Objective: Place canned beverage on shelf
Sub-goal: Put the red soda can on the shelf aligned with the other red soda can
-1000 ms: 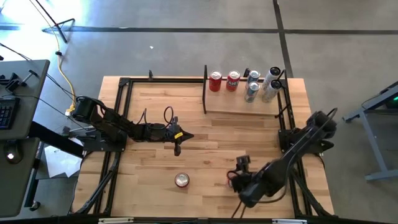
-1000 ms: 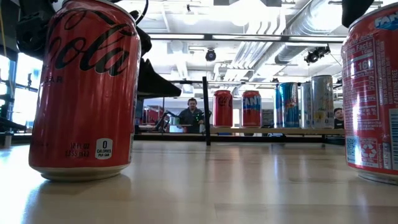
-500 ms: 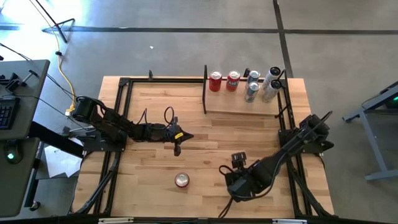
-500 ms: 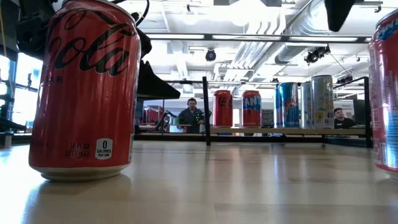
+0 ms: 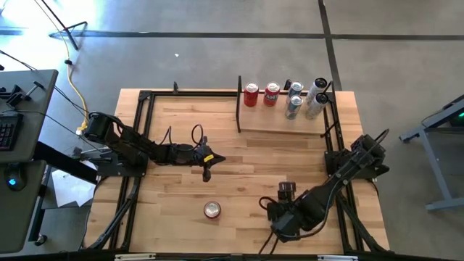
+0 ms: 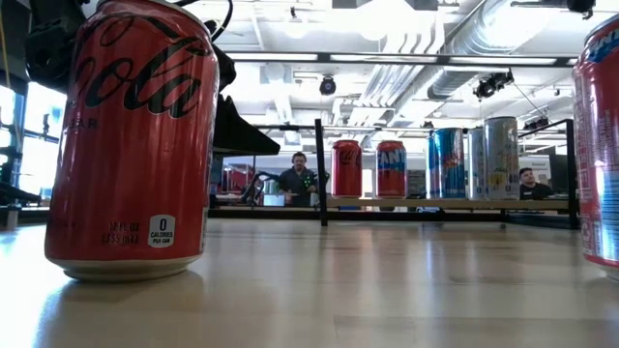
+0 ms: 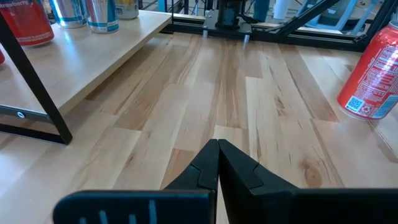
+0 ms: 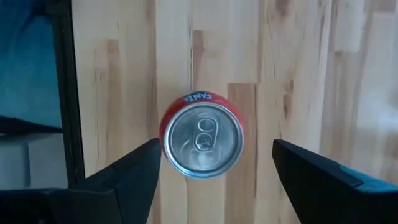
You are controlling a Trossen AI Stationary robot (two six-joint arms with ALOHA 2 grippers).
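Two red cans stand upright on the wooden table. One [image 5: 211,210] is near the front edge, large at the left of the low view [image 6: 131,145]. The other [image 8: 202,140] stands further right, cut off by the low view's right edge [image 6: 602,145]. My right gripper [image 8: 216,149] hangs open above it, pointing down, a finger on either side of the can's top and apart from it; in the high view [image 5: 279,212] it hides this can. My left gripper [image 5: 206,171] is shut at mid-table, holding nothing [image 7: 217,152]. The shelf [image 5: 279,122] at the far right bears several cans.
A black upright divider [image 5: 239,105] closes the shelf's left end. Black frame bars [image 5: 141,145] run along the table's edges. Bare wood lies between the two arms and in front of the shelf. People show in the room behind [image 6: 298,179].
My right gripper has risen above the right-hand can and rolled about its own axis, its fingers staying open. In the low view that can has shifted toward the table's right edge and stays upright.
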